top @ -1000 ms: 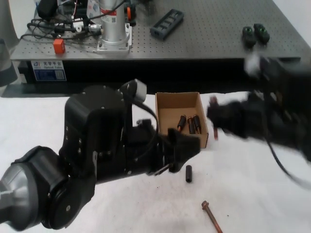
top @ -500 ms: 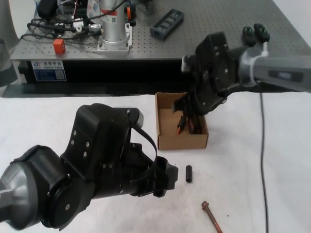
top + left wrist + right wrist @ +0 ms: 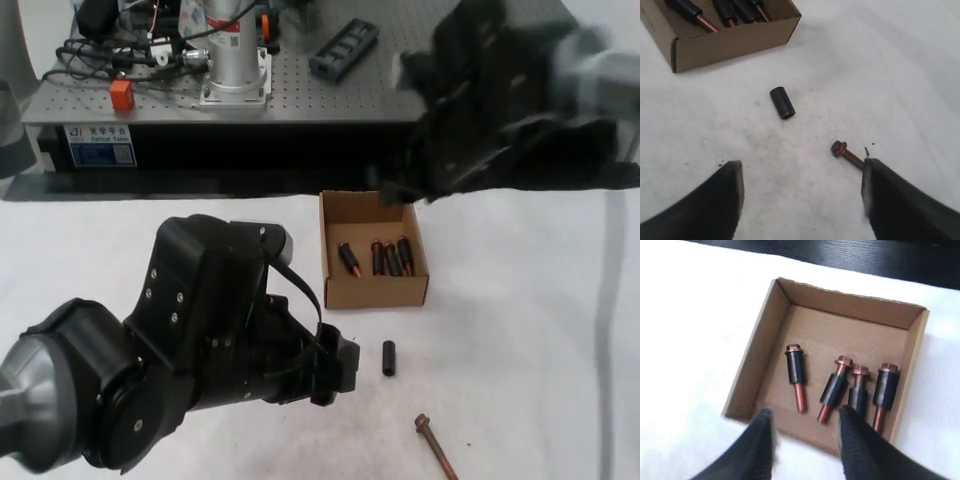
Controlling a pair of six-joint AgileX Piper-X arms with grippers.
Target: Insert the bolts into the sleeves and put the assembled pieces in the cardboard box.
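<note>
Our left gripper (image 3: pixel 801 172) stands wide open with nothing between its two black fingers (image 3: pixel 715 200). It hangs low over the white cloth (image 3: pixel 520 330). In the high view this gripper (image 3: pixel 335 365) sits at 9 o'clock of the loose black sleeve (image 3: pixel 389 357), near it but not touching. The sleeve (image 3: pixel 782 102) lies on its side on the cloth. The loose copper bolt (image 3: pixel 435 445) lies at 5 o'clock of it, apart from it, and its flanged head (image 3: pixel 839 147) points toward the sleeve. Our right gripper (image 3: pixel 806 415) is also spread open and holds nothing, and it hangs over the cardboard box (image 3: pixel 850 305). In the high view the right arm (image 3: pixel 490 90) shows as a blurred dark mass at about 1 o'clock of the box (image 3: pixel 375 293). The box stands at 12 o'clock of the sleeve and holds four assembled pieces lying flat on its floor. One piece (image 3: pixel 795 367) lies alone toward 9 o'clock. The other three (image 3: pixel 857 390) lie close together toward 3 o'clock.
</note>
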